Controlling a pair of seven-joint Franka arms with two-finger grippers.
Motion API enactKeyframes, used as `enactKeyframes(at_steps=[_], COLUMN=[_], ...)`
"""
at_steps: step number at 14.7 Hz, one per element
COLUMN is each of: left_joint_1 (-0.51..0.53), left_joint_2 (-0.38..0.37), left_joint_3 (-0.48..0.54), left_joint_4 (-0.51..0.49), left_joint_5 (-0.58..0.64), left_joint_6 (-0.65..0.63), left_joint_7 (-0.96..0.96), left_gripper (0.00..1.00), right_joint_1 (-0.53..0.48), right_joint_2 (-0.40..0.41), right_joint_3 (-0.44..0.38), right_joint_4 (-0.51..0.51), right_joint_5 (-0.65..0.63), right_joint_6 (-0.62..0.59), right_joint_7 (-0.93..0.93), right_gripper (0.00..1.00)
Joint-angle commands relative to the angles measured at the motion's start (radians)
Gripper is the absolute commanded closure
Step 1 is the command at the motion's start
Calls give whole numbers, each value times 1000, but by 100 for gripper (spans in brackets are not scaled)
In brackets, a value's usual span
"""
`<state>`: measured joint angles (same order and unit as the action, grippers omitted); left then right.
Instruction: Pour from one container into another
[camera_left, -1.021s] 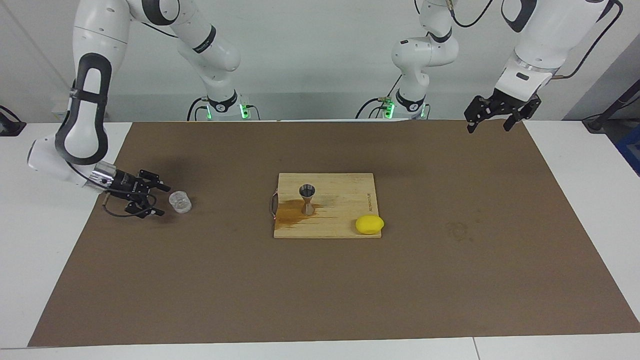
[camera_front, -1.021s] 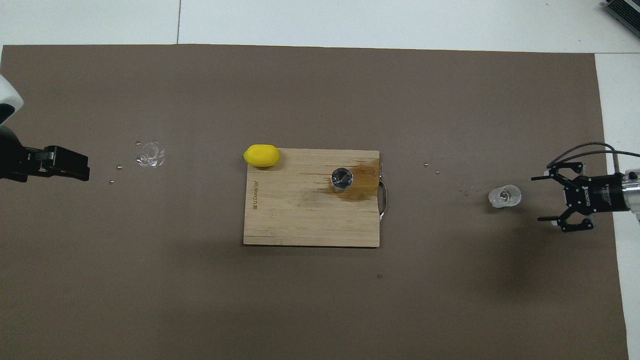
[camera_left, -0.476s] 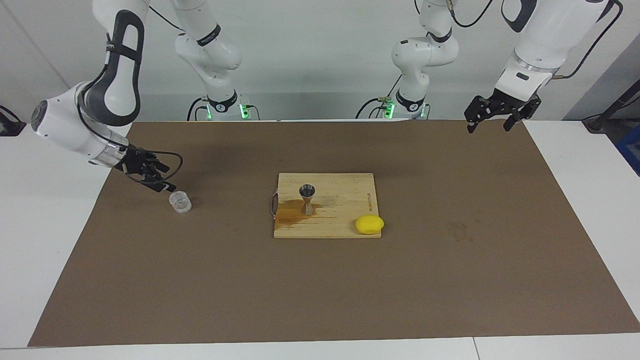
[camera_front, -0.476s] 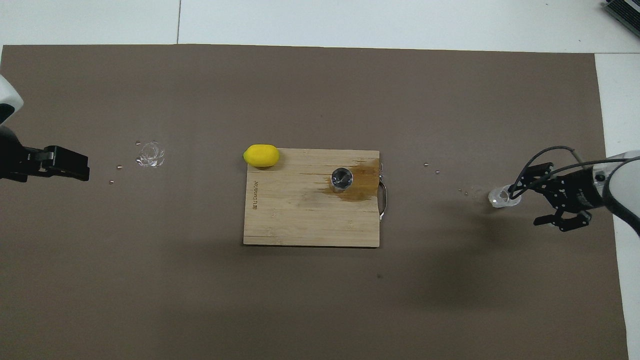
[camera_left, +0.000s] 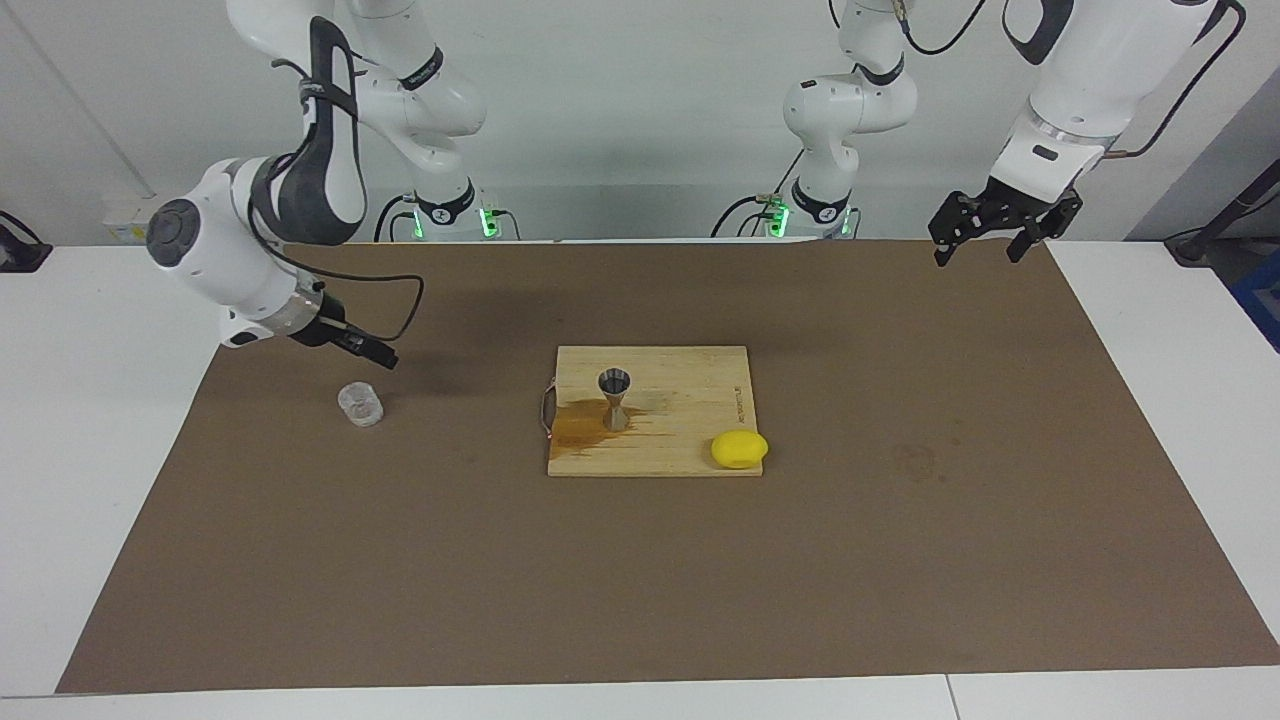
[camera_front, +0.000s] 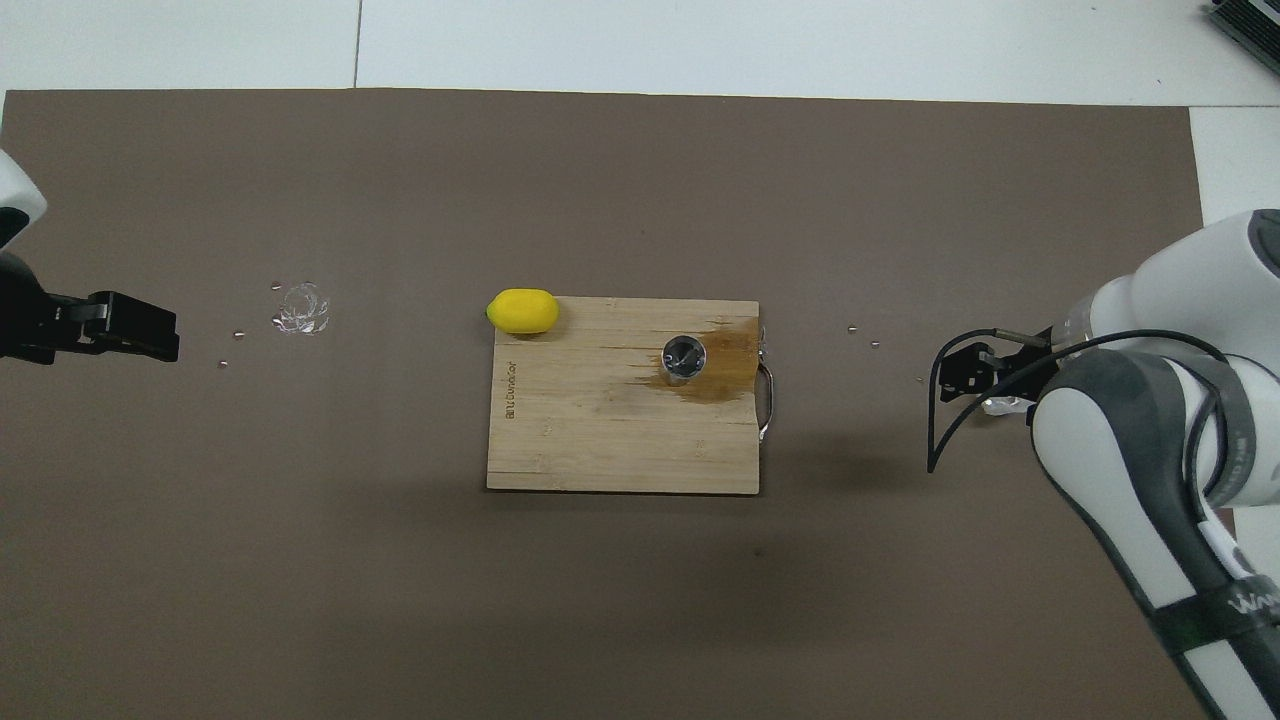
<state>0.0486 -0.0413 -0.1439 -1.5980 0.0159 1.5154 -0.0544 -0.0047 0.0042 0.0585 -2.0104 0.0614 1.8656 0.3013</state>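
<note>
Clearly the right pincer (camera_left: 372, 352) is the one near the cup (camera_left: 361, 404), hanging above it, empty.
Its jaws stay unreadable edge-on, though probably open; the overhead view hides most of the cup under that arm. The jigger (camera_left: 614, 398) stands upright on the board (camera_left: 690, 445), well apart toward mid-surface. The left pincer (camera_left: 985, 232) waits open, far off.

One cup (camera_left: 361, 404) stands on one brown mat (camera_left: 640, 600). One jigger (camera_left: 614, 397) and one lemon (camera_left: 739, 449) sit on one board (camera_left: 690, 400). Two arms show, each with one gripper: the right gripper (camera_left: 372, 352) and the left gripper (camera_left: 985, 232).
</note>
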Motion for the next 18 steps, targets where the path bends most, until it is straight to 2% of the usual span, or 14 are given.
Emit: enactKeyframes(at_steps=[1, 4, 7, 14, 18], left_joint_1=[17, 17, 17, 17, 17], left_joint_2=[-19, -19, -19, -19, -19], left_joint_3=[-14, -14, -14, -14, -14], left_joint_4=[-10, -10, -10, -10, -10], left_joint_5=[15, 15, 15, 15, 15], left_joint_6=[-15, -15, -15, -14, -15], left_joint_7=[7, 7, 7, 7, 7], left_gripper=[0, 0, 0, 0, 0], right_joint_1=[17, 17, 14, 15, 14], right_joint_2=[-39, -26, -23, -41, -50], right_joint_3=[-2, -2, -2, -3, -5], right_joint_4=[76, 256, 366, 384, 372], right_joint_5=[-55, -58, -83, -78, -74], right_joint_6=[-34, -149, -230, -353, -365], right_joint_7=[-42, -42, -39, -44, -102], right_gripper=[0, 0, 0, 0, 0])
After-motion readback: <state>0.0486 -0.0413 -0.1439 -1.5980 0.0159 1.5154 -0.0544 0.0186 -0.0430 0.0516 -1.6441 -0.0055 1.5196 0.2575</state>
